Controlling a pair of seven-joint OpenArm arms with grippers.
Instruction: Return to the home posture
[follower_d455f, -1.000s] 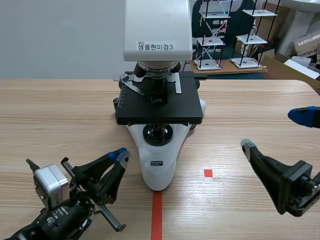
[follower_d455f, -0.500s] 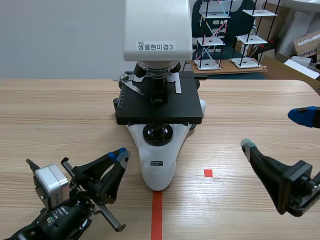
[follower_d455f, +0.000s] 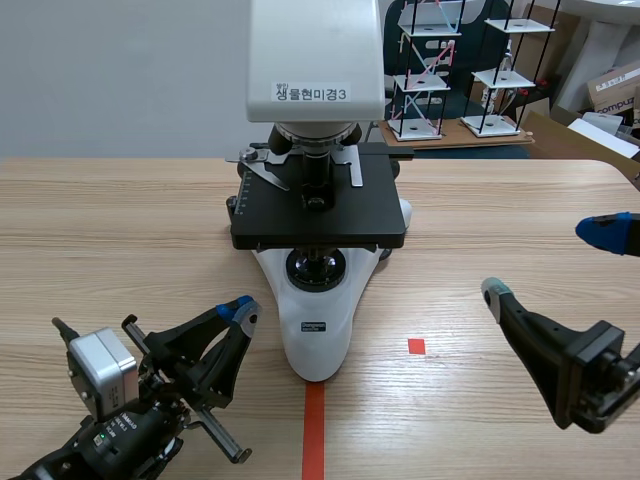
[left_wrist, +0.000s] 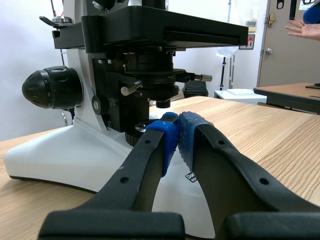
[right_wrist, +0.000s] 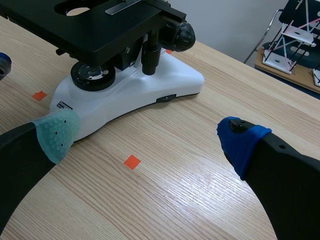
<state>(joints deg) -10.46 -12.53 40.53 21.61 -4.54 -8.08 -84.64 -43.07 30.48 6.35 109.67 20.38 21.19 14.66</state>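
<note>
A white and black microscope (follower_d455f: 318, 200) stands at the table's middle, its black stage (follower_d455f: 318, 212) above the white base (follower_d455f: 317, 320). My left gripper (follower_d455f: 243, 312) lies low at the near left, shut on nothing, its blue pads (left_wrist: 176, 134) touching just short of the microscope's base (left_wrist: 60, 155). My right gripper (follower_d455f: 550, 262) is at the near right, open and empty. Its grey-green pad (right_wrist: 57, 132) and blue pad (right_wrist: 241, 141) stand wide apart over bare wood, with the microscope (right_wrist: 125, 75) ahead and to one side.
Small orange-red tape squares (follower_d455f: 416, 346) (right_wrist: 132, 161) and a tape line (follower_d455f: 314, 430) mark the table near the base. Wire racks (follower_d455f: 430, 70) and boxes stand behind the table's far edge. A person's hand (left_wrist: 305, 29) shows far off in the left wrist view.
</note>
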